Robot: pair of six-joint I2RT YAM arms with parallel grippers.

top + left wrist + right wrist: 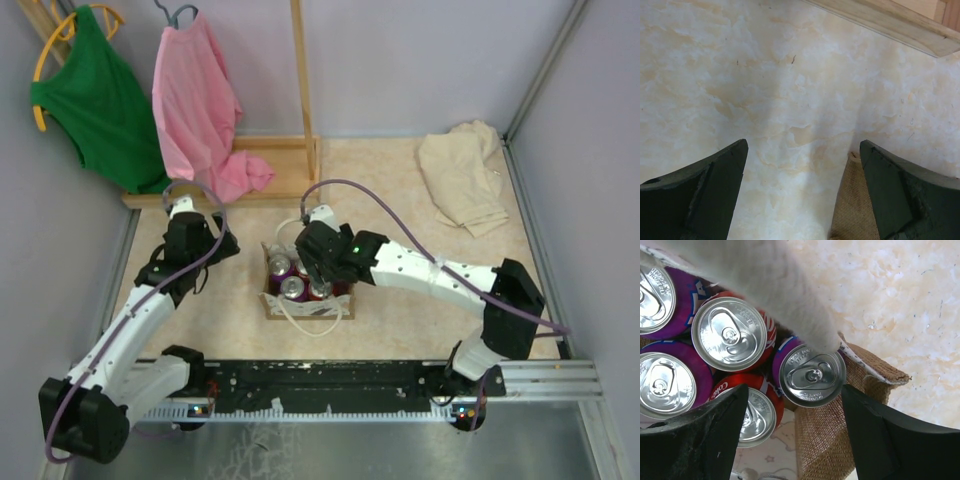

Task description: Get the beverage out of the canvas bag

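The tan canvas bag (312, 306) stands at the table's middle with white rope handles (310, 322). It holds several cans, purple (280, 265) and red (320, 291). My right gripper (312, 268) hovers open over the bag's right end. In the right wrist view the gripper (794, 390) straddles a purple can (812, 375) beside the burlap wall (827, 435), without touching it; red cans (732, 335) sit next to it. A blurred white handle (765, 285) crosses the top of that view. My left gripper (222, 243) is open and empty, left of the bag. The left wrist view shows it (804, 145) over bare table with a bag corner (855, 205).
A wooden rack base (250, 170) runs along the back left, seen too in the left wrist view (890, 22). Pink (200, 100) and green (100, 100) shirts hang above it. A crumpled beige cloth (462, 175) lies at the back right. Walls close both sides.
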